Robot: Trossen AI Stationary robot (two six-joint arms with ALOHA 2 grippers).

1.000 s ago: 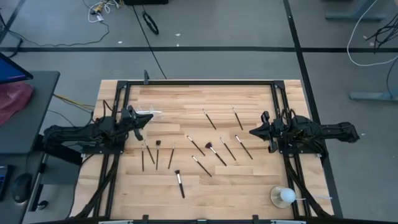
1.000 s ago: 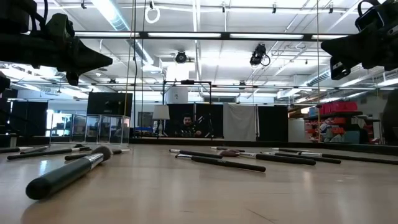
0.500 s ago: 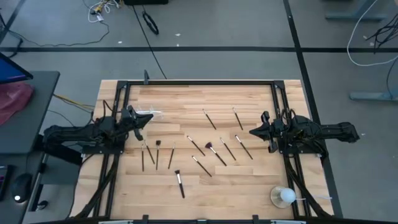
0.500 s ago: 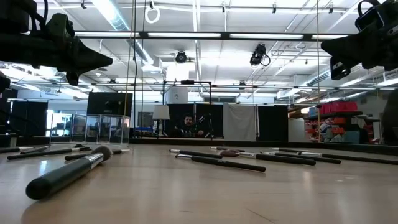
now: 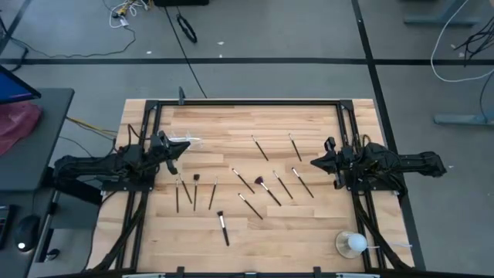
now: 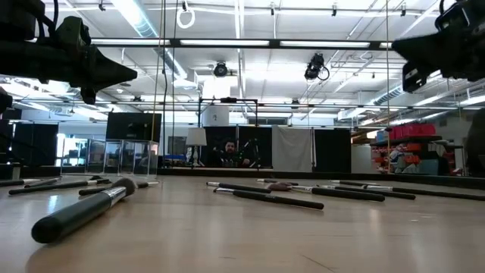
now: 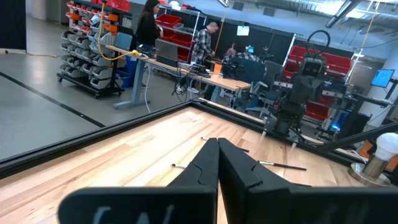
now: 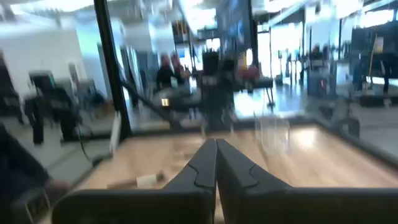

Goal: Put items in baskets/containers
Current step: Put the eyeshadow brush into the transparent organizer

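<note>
Across the middle of the worktop [image 5: 309,224] the makeup brushes [image 5: 262,184] are lying scattered — one group nearer the left edge, a wider spread toward the right. Near the far-left corner the clear holder [image 5: 183,140] is standing just beside the left gripper [image 5: 175,155], fingers clenched together and holding nothing. By the right edge the right gripper [image 5: 315,163] is hovering, equally clenched — empty too.

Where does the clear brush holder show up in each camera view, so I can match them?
High view: the clear brush holder stands on the table's left part, beside the left tool.
Low view: left of middle, toward the table's far edge.
Left wrist view: not in it.
Right wrist view: on the table ahead of the right tool, faint.
Shared landmark: the left tool, near the holder.
</note>
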